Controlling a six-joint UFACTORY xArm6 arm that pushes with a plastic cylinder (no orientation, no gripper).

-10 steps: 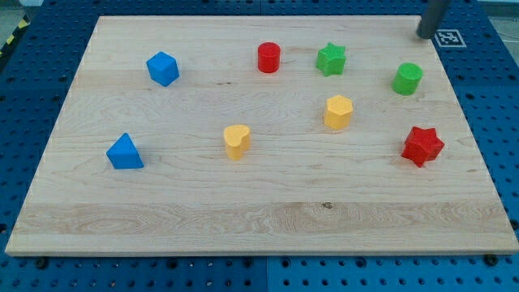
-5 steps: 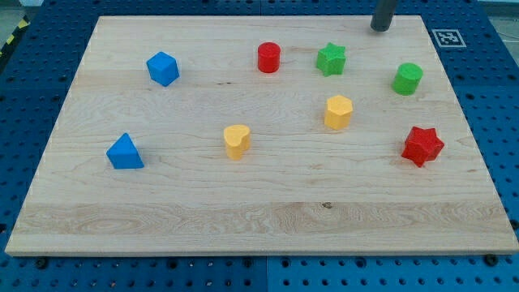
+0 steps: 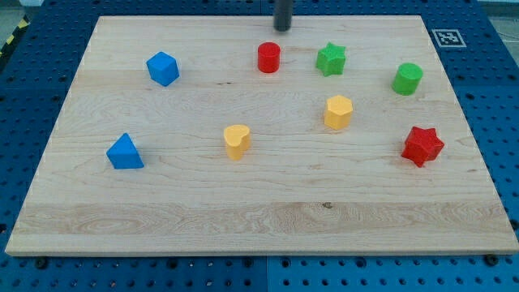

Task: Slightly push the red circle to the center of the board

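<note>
The red circle [image 3: 268, 57] is a short red cylinder on the wooden board [image 3: 259, 203], near the view's top, slightly right of the middle. My tip [image 3: 282, 29] stands at the board's top edge, just above the red circle and a little to its right, with a small gap between them. The rod rises out of the view's top.
A green star [image 3: 331, 59] sits right of the red circle, a green cylinder [image 3: 407, 79] further right. A yellow hexagon [image 3: 338, 112], a yellow heart [image 3: 237, 141], a red star [image 3: 422, 146], a blue cube [image 3: 163, 68] and a blue triangle [image 3: 124, 152] lie around.
My tip has slid along the board's top edge from the view's top right corner leftward to just above the red circle. No block has moved.
</note>
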